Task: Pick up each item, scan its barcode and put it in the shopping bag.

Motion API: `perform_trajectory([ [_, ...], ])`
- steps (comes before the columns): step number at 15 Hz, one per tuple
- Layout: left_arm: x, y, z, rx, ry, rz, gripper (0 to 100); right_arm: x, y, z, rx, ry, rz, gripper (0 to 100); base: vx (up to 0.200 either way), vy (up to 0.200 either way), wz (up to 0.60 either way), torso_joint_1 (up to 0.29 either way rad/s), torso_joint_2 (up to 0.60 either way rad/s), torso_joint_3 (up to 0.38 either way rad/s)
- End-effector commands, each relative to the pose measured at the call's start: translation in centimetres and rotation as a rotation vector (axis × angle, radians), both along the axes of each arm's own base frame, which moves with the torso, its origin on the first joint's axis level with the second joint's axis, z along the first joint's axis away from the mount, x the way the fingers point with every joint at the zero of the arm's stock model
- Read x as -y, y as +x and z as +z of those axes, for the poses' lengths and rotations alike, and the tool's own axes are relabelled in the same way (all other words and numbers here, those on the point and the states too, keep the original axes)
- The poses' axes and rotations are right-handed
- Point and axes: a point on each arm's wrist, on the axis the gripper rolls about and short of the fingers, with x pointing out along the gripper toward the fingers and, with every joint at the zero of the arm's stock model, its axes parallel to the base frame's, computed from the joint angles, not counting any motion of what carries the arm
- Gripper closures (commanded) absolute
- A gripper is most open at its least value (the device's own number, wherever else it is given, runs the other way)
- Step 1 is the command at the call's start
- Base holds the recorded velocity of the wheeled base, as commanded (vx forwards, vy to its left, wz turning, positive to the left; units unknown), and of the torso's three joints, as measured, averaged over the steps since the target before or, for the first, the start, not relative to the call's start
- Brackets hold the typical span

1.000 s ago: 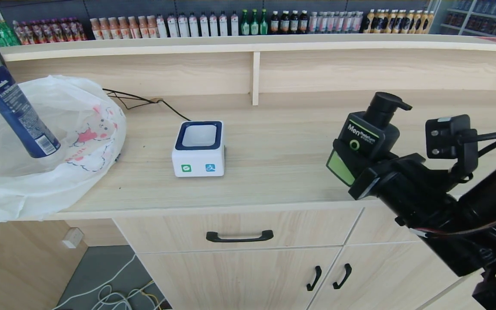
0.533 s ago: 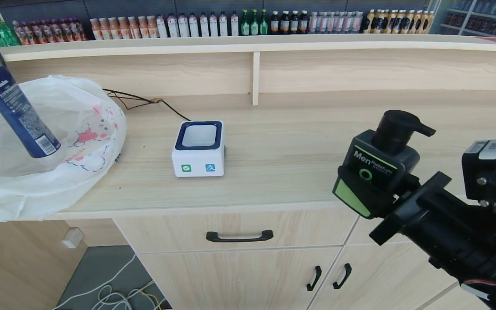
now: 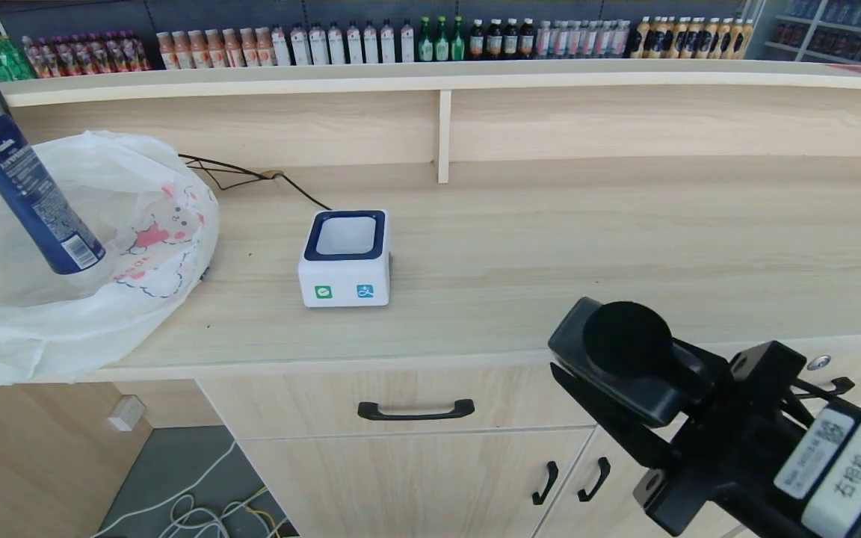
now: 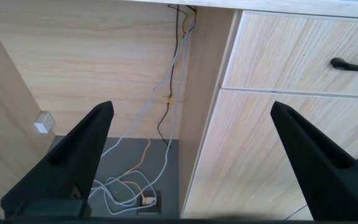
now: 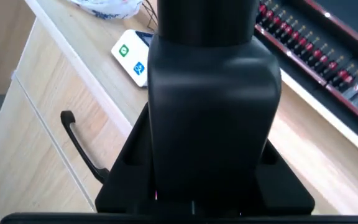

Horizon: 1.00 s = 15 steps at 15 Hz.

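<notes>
A black pump bottle (image 3: 628, 359) hangs off the counter's front edge at the right, its pump head turned toward the head camera, with my right gripper (image 3: 688, 403) shut on it. The same bottle (image 5: 213, 106) looms close in the right wrist view. The white barcode scanner (image 3: 344, 256) with its dark blue top rim stands mid-counter, and the scanner (image 5: 133, 55) also appears behind the bottle. At the far left lies the white shopping bag (image 3: 146, 224), a dark blue tube (image 3: 33, 196) standing tilted in it. My left gripper (image 4: 191, 162) hangs open below the counter, in front of the cabinet.
A black cable (image 3: 251, 178) runs from the scanner to the back wall. The wooden counter (image 3: 550, 239) has a raised back ledge with a divider (image 3: 444, 134). Below are a drawer handle (image 3: 415, 409) and two door handles (image 3: 572, 480). Loose cables (image 4: 135, 186) lie on the floor.
My right arm has carried the pump bottle down and toward the camera, from above the counter's right side to in front of its edge, and turned it so that its label no longer faces me.
</notes>
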Motion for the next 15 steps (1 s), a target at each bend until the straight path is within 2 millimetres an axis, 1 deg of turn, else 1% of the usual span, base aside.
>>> perform_trajectory([
  [1,0.0,0.0,0.0,0.001,-0.001,0.0,0,-2.0,-1.5,0.2,0.062,-0.053,0.034,100,0.0,0.0,0.0,0.0,0.0,0.0],
  [3,0.0,0.0,0.0,0.001,0.001,0.0,0,-3.4,-2.5,-0.7,0.119,-0.149,0.077,100,0.0,0.0,0.0,0.0,0.0,0.0],
  [5,0.0,0.0,0.0,0.001,0.001,0.0,0,-4.8,-3.5,-0.9,0.152,-0.183,0.096,100,0.0,0.0,0.0,0.0,0.0,0.0],
  [8,0.0,0.0,0.0,0.001,0.001,-0.002,0,-4.7,-3.7,-0.6,0.205,-0.208,0.08,100,0.0,0.0,0.0,0.0,0.0,0.0],
  [9,0.0,0.0,0.0,0.001,0.002,-0.002,0,-4.5,-3.8,-0.9,0.206,-0.227,0.079,100,0.0,0.0,0.0,0.0,0.0,0.0],
  [10,0.0,0.0,0.0,0.001,0.002,-0.002,0,-4.3,-4.0,-1.7,0.199,-0.264,0.083,100,0.0,0.0,0.0,0.0,0.0,0.0],
  [14,0.0,0.0,0.0,0.001,-0.003,0.0,0,-4.4,-3.9,-1.6,0.24,-0.295,0.063,100,0.0,0.0,0.0,0.0,0.0,0.0],
  [15,0.0,0.0,0.0,0.001,-0.004,0.0,0,-4.7,-3.8,-1.7,0.247,-0.308,0.061,100,0.0,0.0,0.0,0.0,0.0,0.0],
])
